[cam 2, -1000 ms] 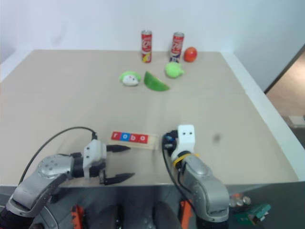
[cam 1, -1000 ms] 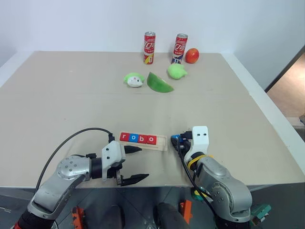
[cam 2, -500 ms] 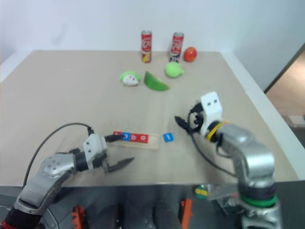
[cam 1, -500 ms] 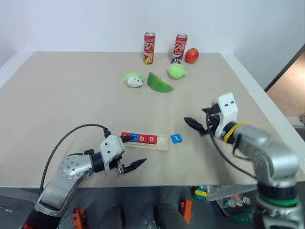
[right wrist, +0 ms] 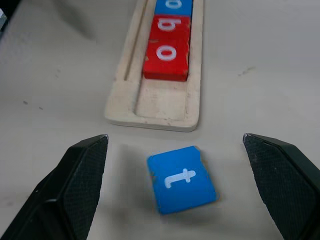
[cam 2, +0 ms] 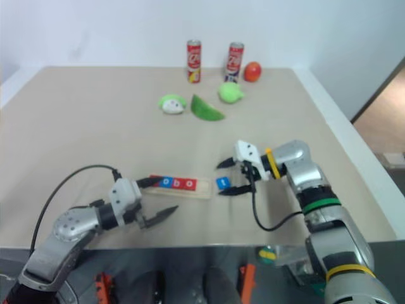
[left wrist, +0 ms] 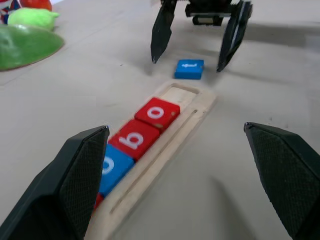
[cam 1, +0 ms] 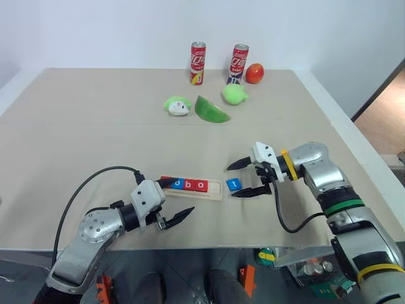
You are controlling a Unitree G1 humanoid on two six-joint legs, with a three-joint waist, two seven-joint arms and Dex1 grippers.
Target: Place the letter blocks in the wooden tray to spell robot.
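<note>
Blue t block point(right wrist: 183, 178) flat on the table point(cam 1: 95, 126), just beside the wooden tray point(right wrist: 165, 107) and its one empty slot. Right gripper point(cam 1: 247, 178) spread wide around it; left gripper point(cam 1: 174, 201) likewise wide, at the tray's other end. Likely risks — skewed pinch, tray nudged.

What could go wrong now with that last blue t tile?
The blue t tile lies skewed on the table just off the wooden tray's empty end slot, so the open right gripper might pinch it crooked or nudge the tray. The open left gripper straddles the tray's other end and could shift it.
</note>
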